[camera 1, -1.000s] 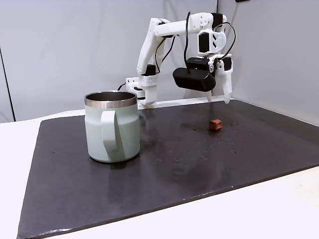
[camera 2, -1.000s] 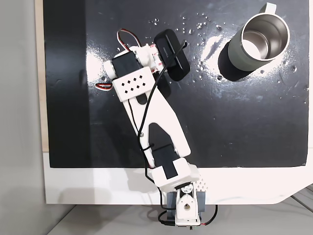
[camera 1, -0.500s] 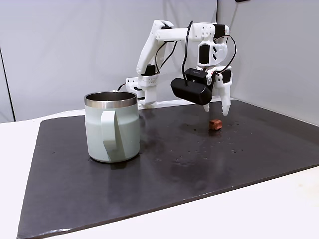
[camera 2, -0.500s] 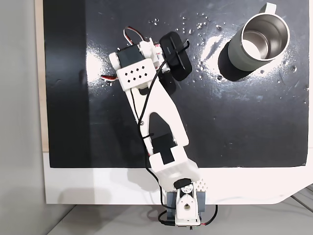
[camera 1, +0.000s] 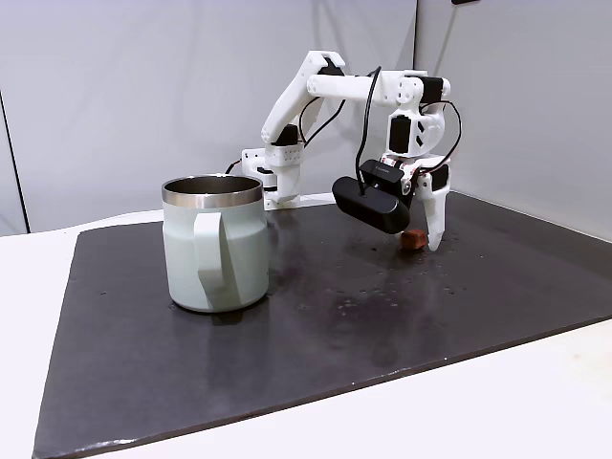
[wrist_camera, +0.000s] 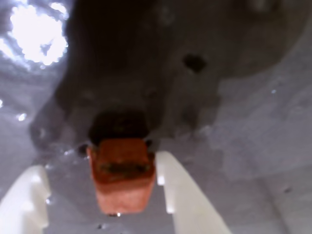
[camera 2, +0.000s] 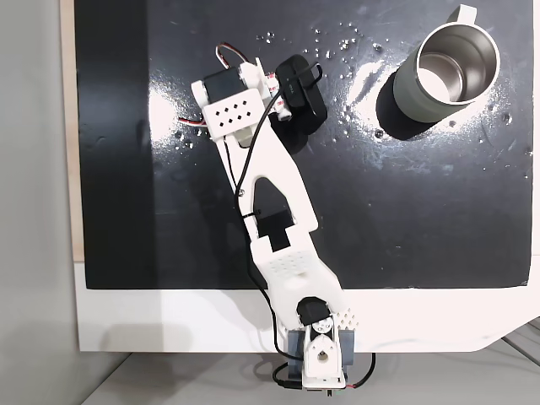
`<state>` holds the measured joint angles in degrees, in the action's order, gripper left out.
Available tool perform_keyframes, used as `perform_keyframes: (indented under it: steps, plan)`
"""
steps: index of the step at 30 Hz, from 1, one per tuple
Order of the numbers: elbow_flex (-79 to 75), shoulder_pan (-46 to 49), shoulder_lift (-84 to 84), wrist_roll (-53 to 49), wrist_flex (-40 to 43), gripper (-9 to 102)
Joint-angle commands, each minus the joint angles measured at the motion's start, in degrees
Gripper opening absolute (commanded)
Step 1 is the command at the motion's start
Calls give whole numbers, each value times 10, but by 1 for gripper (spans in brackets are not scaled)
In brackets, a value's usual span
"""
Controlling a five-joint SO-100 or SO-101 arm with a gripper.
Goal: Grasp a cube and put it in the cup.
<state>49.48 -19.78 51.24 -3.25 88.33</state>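
The cube [wrist_camera: 122, 173], a small reddish-brown block, lies on the black mat between my two white fingers [wrist_camera: 178, 190] in the wrist view. My gripper [wrist_camera: 100, 163] is open and straddles it: a gap shows on the left, and the right finger is close against it. In a fixed view the gripper [camera 1: 422, 236] is down at the mat on the right, and the cube [camera 1: 414, 240] peeks out between the fingers. The cup [camera 1: 215, 244], a pale mint-green mug with a steel rim, stands upright well to the left. From above the cup [camera 2: 407, 91] is at the top right.
A black mat [camera 2: 422, 211] covers most of the white table [camera 2: 169, 325]. The arm's base [camera 1: 273, 172] stands at the back edge of the mat. A black camera housing [camera 1: 371, 203] hangs beside the gripper. Bright glare and small specks dot the mat.
The arm has stretched forward and lowered, bringing the open gripper from above the mat down around the cube. Cube and cup have not moved.
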Motion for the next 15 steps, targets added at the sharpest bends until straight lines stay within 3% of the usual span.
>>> perform_keyframes:
  steps: [1, 8, 15]
  plan:
    - [-36, -10, -1, -4, 5, 24]
    - [-41, -11, -6, -4, 8, 19]
    - [-41, -11, -6, -5, 11, 4]
